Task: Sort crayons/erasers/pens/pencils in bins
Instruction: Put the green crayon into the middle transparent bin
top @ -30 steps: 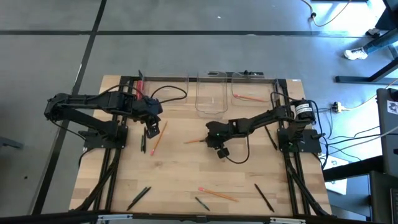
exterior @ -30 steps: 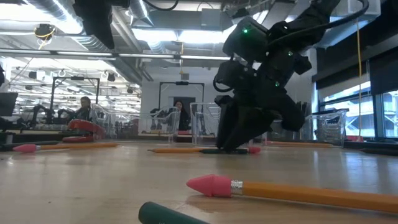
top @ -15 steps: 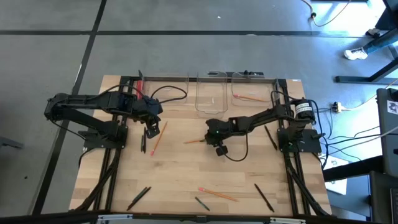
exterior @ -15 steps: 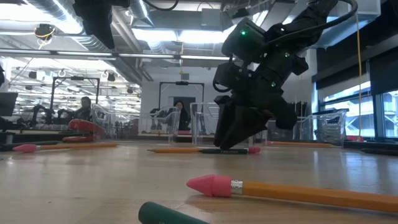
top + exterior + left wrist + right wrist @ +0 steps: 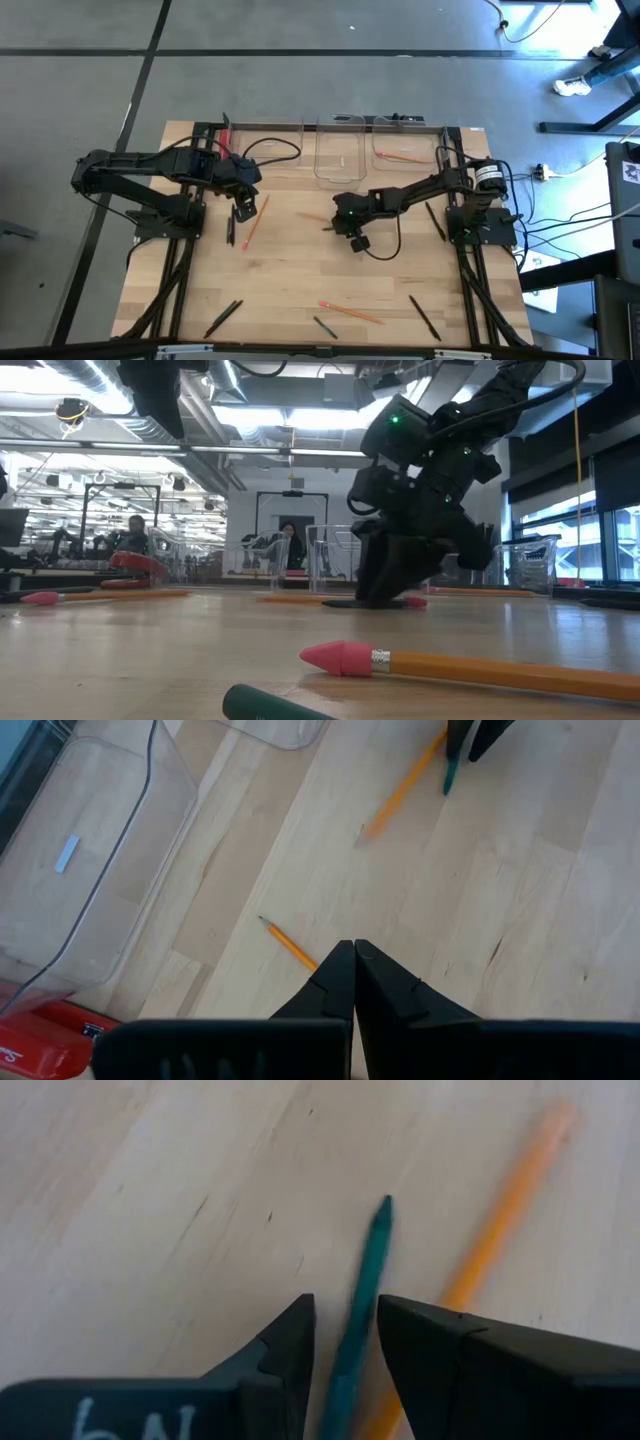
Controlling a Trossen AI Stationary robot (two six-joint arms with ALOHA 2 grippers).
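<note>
1. Left gripper [image 5: 243,207], left half of the light wooden table [image 5: 300,270]: fingers [image 5: 340,982] clenched together on nothing. An orange pencil [image 5: 252,221] lies just beside them; in the left wrist view its lower end is hidden behind the fingers.
2. Clear plastic left bin [image 5: 262,142]: walls faint from above, contents not readable. A red bar [image 5: 226,135] sits at its left edge, cut off in the left wrist view.
3. Clear middle bin [image 5: 338,152]: interior hard to make out.
4. Right gripper [image 5: 343,222], table centre, tips down at the surface. Its fingers [image 5: 285,1350] straddle a short dark teal crayon [image 5: 362,1305]; whether they press it I cannot tell. The crayon's near end is hidden between them. A second orange pencil [image 5: 500,1220] lies just beside the crayon, tip blurred.
5. Clear right bin [image 5: 405,150]: one orange pencil [image 5: 400,157] inside.
6. Front edge: black pens [image 5: 223,317], another dark crayon [image 5: 324,327], pink-tipped pencil [image 5: 350,312]; fine details too small.
</note>
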